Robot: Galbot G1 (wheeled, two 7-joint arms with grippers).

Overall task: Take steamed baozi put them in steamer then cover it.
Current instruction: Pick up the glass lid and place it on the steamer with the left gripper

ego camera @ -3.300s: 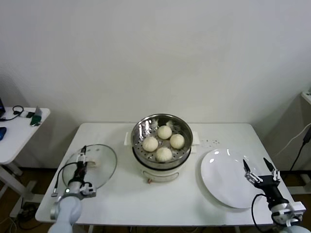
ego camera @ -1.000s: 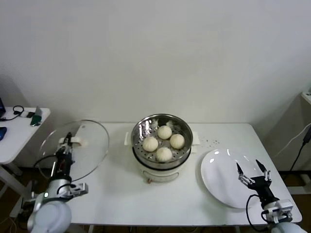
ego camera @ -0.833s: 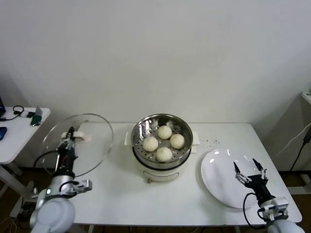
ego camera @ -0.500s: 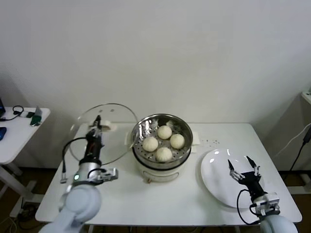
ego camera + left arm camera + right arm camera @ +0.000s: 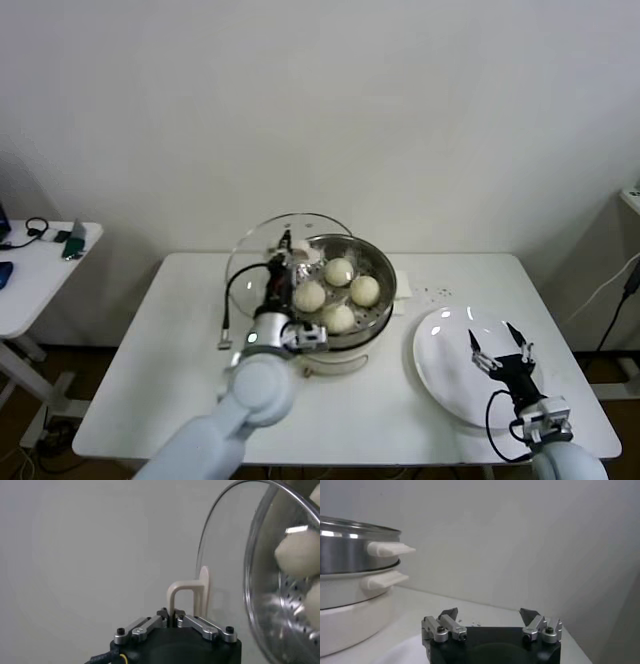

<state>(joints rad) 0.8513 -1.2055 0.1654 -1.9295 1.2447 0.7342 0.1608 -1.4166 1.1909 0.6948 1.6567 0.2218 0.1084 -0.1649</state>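
Four cream baozi (image 5: 338, 292) sit in the steel steamer (image 5: 375, 310); glass cover (image 5: 262, 252) apparently tilted at its left rim.

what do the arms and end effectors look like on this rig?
Left arm: rounded white-grey shell, small green light near the wrist, black cable looped alongside. Left end effector and right end effector: black body, silver finger links with dark screws, dark pointed tips. A black cable also loops by the right wrist.

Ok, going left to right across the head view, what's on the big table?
Left gripper holding the lid → steamer with the baozi → plate → right gripper.
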